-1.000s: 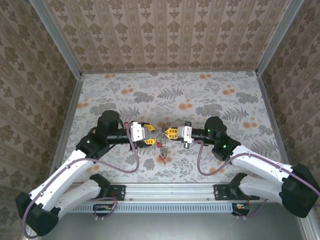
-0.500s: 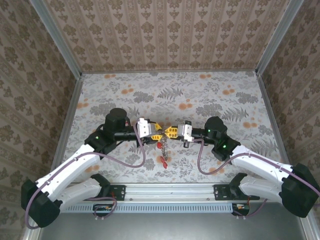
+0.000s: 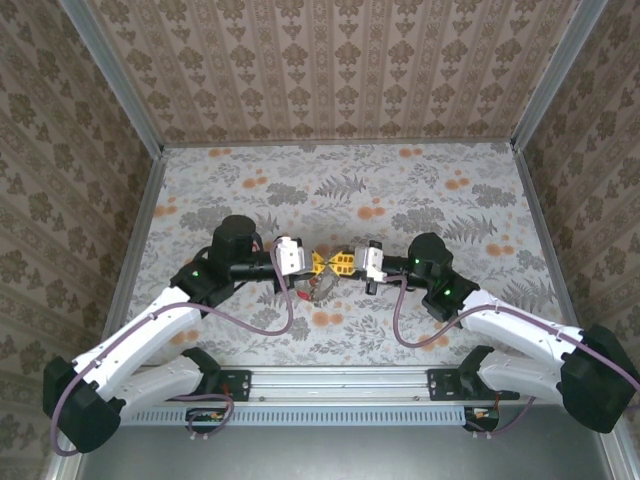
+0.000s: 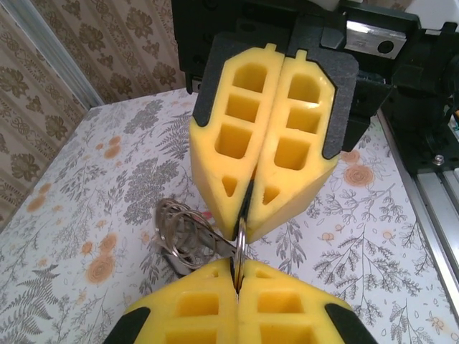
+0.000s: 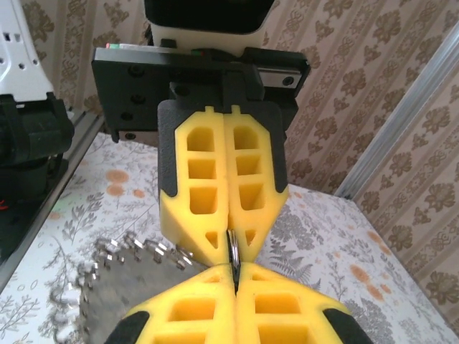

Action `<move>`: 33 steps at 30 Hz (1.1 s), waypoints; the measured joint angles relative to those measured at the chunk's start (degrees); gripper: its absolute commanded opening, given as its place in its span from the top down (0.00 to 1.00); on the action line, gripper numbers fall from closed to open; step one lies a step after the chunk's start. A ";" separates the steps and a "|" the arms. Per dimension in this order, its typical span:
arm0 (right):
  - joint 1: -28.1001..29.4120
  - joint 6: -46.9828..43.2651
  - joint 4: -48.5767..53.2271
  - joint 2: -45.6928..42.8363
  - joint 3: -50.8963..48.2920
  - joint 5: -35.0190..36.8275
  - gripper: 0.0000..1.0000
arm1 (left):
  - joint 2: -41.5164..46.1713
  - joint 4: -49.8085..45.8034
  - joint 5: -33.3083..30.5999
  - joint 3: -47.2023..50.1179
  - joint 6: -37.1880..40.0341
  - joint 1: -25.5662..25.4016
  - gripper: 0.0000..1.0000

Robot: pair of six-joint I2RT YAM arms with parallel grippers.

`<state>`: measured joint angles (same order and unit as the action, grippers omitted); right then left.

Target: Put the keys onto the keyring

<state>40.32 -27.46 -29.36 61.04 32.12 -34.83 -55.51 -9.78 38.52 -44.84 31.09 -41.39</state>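
Observation:
Both grippers meet tip to tip over the middle of the table. The keyring [image 4: 242,247] is a thin metal ring seen edge-on, pinched from opposite sides. My left gripper [image 3: 318,264] [image 4: 237,276] is shut on it, and my right gripper [image 3: 342,264] [image 5: 234,276] is shut on its other side. In the right wrist view the keyring [image 5: 232,251] shows as a sliver between the yellow tips. The keys [image 3: 318,288] hang in a bunch just below. Small wire loops and grey blades of the keys [image 4: 183,236] [image 5: 122,279] lie left of the grip.
The floral table [image 3: 400,200] stretches behind and to both sides of the grippers. Patterned walls with aluminium posts [image 3: 130,100] enclose it. A metal rail [image 3: 340,380] carrying the arm bases runs along the near edge.
My left gripper moved right to meet the right gripper and closed on the keyring. The hanging bunch of keys swung up from lower on the table to just under the tips.

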 measured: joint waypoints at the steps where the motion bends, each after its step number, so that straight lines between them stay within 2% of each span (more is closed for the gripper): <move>1: 0.07 -0.94 1.42 -0.28 0.11 -0.09 0.93 | 0.00 -0.74 -0.42 -0.11 0.22 -0.24 1.00; 5: 0.15 -4.48 8.04 -1.55 1.27 -0.28 0.76 | 0.00 -4.24 -1.70 -0.96 1.64 -1.01 1.00; 9: 0.13 -6.54 13.92 -2.23 2.23 -0.42 0.66 | -0.35 -8.20 -4.13 -2.78 3.48 -1.07 1.00; 17: 0.15 -9.55 24.76 -1.92 7.96 -0.24 0.64 | -3.93 -14.19 -7.17 -6.38 5.53 -2.47 1.00; 25: 0.22 -11.21 29.46 0.74 11.08 1.46 0.63 | -4.55 -15.15 -7.74 -6.47 6.03 -2.54 1.00; 30: 0.39 -11.10 29.31 1.60 11.17 1.36 0.64 | -4.11 -14.56 -7.08 -6.32 5.99 -2.51 1.00; 33: -0.37 -9.77 25.20 1.22 9.07 -0.13 0.67 | -1.92 -11.06 -4.68 -4.37 5.44 -2.32 1.00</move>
<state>39.94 -37.23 -4.16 62.26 41.19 -34.96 -57.43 -20.84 33.85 -49.21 36.53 -43.70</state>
